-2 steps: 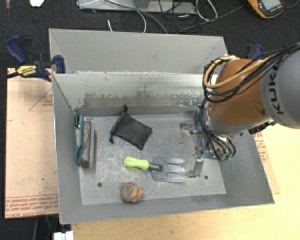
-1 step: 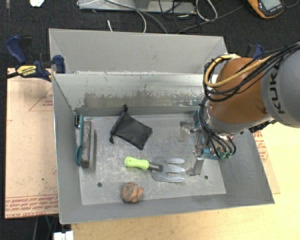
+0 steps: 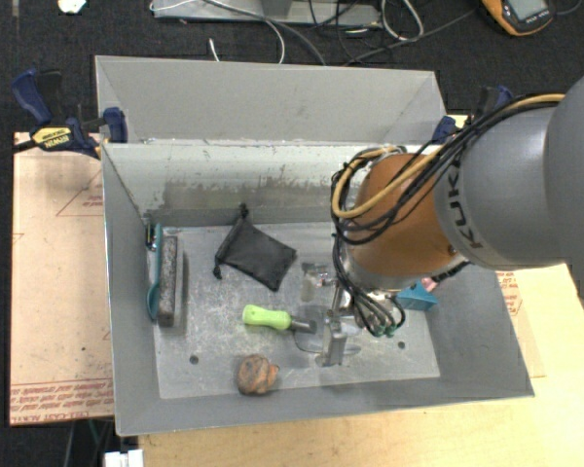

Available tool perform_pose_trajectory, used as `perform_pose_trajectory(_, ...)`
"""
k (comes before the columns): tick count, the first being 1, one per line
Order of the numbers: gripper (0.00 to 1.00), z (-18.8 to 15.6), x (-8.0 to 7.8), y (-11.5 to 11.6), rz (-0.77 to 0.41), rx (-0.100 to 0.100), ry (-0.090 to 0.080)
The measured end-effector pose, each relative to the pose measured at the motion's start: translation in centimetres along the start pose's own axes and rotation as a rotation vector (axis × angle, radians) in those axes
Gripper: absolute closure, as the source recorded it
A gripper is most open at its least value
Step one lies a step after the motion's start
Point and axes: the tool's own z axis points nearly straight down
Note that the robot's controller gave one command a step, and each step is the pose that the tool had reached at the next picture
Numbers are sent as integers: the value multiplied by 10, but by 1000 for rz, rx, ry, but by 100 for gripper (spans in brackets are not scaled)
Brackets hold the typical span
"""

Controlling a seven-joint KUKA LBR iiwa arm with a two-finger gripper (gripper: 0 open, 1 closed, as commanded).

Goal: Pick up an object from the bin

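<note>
The end effector sits low over the front middle of the bin floor, under the orange wrist cover. Whether it is open or closed cannot be told, and nothing can be seen in its grip. Just to its left lies a green-handled tool, its metal end pointing at the end effector. A brownish stone lies nearer the front wall. A black pouch lies further back, a grey bar along the left wall, and a blue piece beneath the arm.
</note>
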Motion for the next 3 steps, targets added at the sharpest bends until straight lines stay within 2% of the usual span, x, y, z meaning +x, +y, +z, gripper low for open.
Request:
perform_pose_trajectory(1,0,27,5,22,-58,-2,0)
perform_pose_trajectory(2,100,31,-14,31,-103,-3,2)
perform_pose_trajectory(3,100,31,-14,31,-102,-3,2)
